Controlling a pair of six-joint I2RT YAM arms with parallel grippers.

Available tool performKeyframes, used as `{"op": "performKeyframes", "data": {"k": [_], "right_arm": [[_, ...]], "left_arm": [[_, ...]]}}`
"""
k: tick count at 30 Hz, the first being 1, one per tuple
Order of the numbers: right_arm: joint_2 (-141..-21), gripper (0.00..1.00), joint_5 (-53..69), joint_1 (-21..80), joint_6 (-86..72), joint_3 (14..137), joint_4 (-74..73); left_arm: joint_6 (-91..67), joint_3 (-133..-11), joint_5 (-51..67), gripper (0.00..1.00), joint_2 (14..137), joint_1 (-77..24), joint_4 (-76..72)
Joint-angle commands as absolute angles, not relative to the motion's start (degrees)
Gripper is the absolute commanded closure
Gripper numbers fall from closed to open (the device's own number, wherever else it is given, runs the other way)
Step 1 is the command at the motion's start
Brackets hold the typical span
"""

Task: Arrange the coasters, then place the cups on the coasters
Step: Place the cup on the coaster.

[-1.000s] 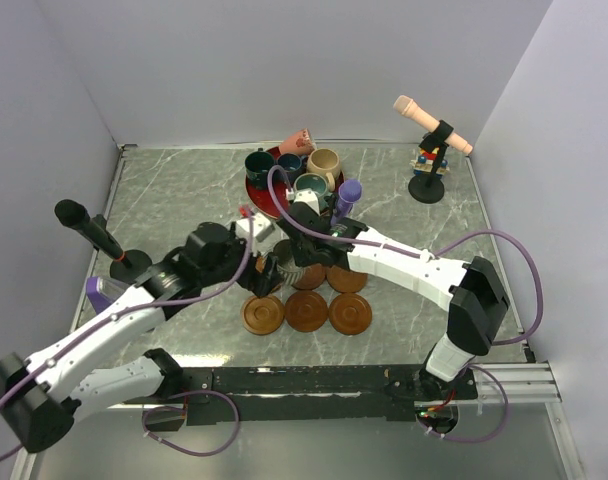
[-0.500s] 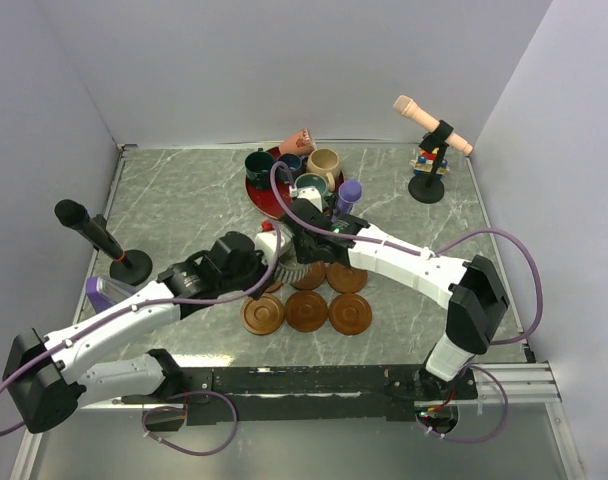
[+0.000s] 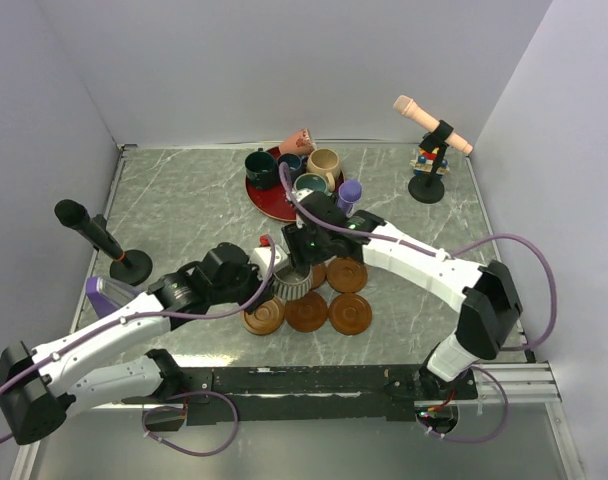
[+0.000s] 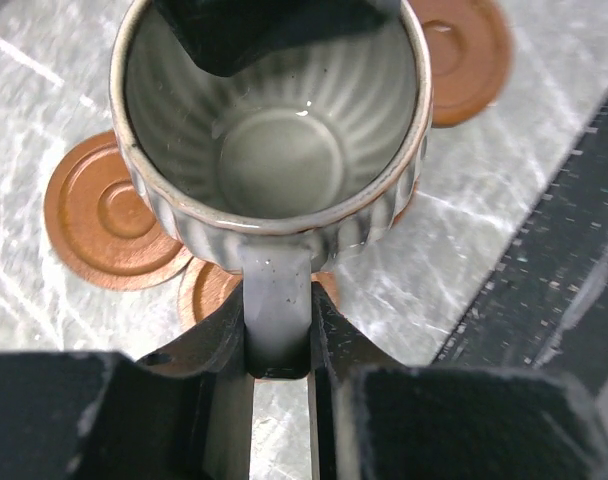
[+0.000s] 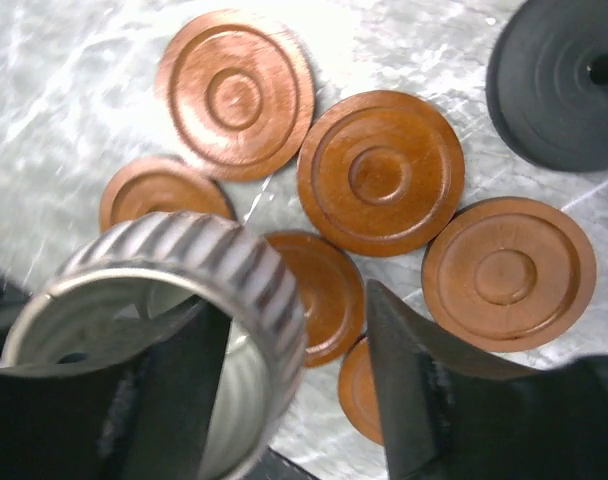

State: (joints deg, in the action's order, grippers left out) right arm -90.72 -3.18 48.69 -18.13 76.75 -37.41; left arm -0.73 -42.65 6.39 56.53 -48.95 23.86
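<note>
The grey ribbed cup (image 3: 291, 284) (image 4: 274, 120) (image 5: 174, 320) stands upright over the coasters. My left gripper (image 3: 269, 280) (image 4: 277, 340) is shut on its handle (image 4: 277, 305). My right gripper (image 3: 302, 262) (image 5: 289, 370) is open, one finger inside the cup and the other outside the rim, apart from it. Several brown coasters (image 3: 350, 313) (image 5: 381, 172) (image 4: 109, 225) lie in a loose cluster below. The other cups sit on the red plate (image 3: 264, 197): dark green (image 3: 259, 163), dark blue (image 3: 290, 163), beige (image 3: 323, 162), teal (image 3: 309, 186), and the pink one (image 3: 299, 140) tipped over.
A purple microphone (image 3: 346, 195) stands just right of the plate, its black base (image 5: 564, 80) beside the coasters. A black microphone (image 3: 84, 222) on a stand is at the left. A peach microphone (image 3: 432, 122) on a stand is at the back right.
My left gripper has come in from the left and closed on the cup's handle. My right gripper, earlier shut on the cup's rim, has opened.
</note>
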Motion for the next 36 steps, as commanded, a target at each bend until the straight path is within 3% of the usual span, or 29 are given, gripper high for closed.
{"op": "performKeyframes", "data": {"k": [1,8,14,17,20,21,22,23,24,29,36], "right_arm": [[-85.26,0.35,7.11,45.62,-9.77,74.98,-35.33],[-82.88,0.34,18.27,45.26,-0.97,73.13,-34.1],[-83.23,0.46,24.08,45.88,3.6,73.04,-35.94],[-82.44,0.61,23.99,45.97,3.69,71.72,-35.25],[-80.69,0.97,23.73,45.88,2.9,70.75,-34.11],[-79.99,1.0,23.21,45.88,2.47,70.32,-33.49],[-79.11,1.0,21.9,45.97,1.85,69.88,-32.88],[-78.23,1.0,18.49,45.88,0.45,69.44,-32.09],[-77.44,1.0,15.93,45.97,0.09,69.26,-31.73],[-75.32,1.0,0.9,45.97,-8.34,67.77,-28.83],[-75.59,1.0,-14.83,46.84,-16.42,67.41,-29.53]], "left_arm": [[2.11,-43.51,14.13,0.99,52.39,-49.04,17.23],[4.04,-43.33,20.65,0.99,52.21,-49.04,17.67],[4.66,-42.72,20.57,0.99,50.54,-49.04,17.31],[4.05,-42.63,19.26,0.99,50.19,-49.13,17.14],[2.12,-43.15,15.66,0.98,51.06,-49.04,17.14],[1.41,-43.76,13.9,0.86,51.41,-49.04,17.4],[0.45,-44.47,11.36,0.49,51.85,-49.13,18.1],[0.44,-45.26,9.95,0.27,52.03,-49.04,18.54],[0.44,-45.44,8.28,0.12,51.86,-48.87,18.63],[-2.19,-44.83,8.87,0.01,48.44,-45.1,17.05],[-5.18,-46.75,17.31,0.03,44.91,-33.25,14.42]]}}
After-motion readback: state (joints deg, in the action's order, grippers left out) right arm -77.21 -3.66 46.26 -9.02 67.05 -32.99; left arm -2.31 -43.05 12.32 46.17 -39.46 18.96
